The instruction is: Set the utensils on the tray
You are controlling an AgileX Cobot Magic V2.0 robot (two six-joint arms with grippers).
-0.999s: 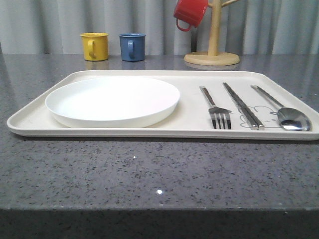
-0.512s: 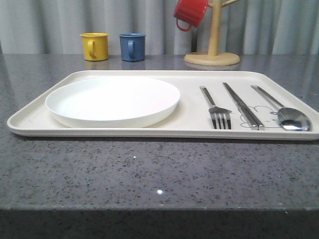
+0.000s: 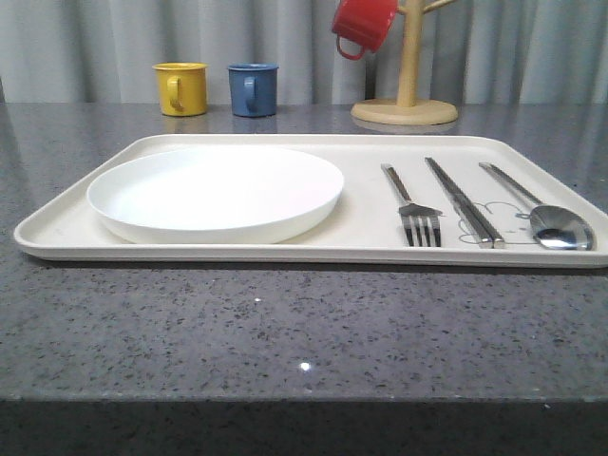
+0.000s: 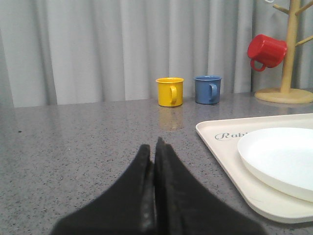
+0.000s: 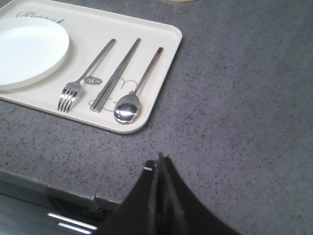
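Note:
The cream tray (image 3: 361,249) lies across the grey table. A round white plate (image 3: 216,192) sits on its left half. On its right half lie a silver fork (image 3: 411,206), a long flat silver piece (image 3: 463,201) and a spoon (image 3: 541,210), side by side. The right wrist view looks down on the fork (image 5: 84,77), the flat piece (image 5: 115,75) and the spoon (image 5: 133,95); my right gripper (image 5: 157,164) is shut and empty over bare table, off the tray's corner. My left gripper (image 4: 152,148) is shut and empty, to the left of the tray (image 4: 230,159) and plate (image 4: 281,157).
A yellow mug (image 3: 180,88) and a blue mug (image 3: 252,89) stand behind the tray. A red mug (image 3: 362,24) hangs on a wooden mug tree (image 3: 406,90) at the back right. A grey curtain closes off the back. The table's front edge (image 5: 58,186) is close to my right gripper.

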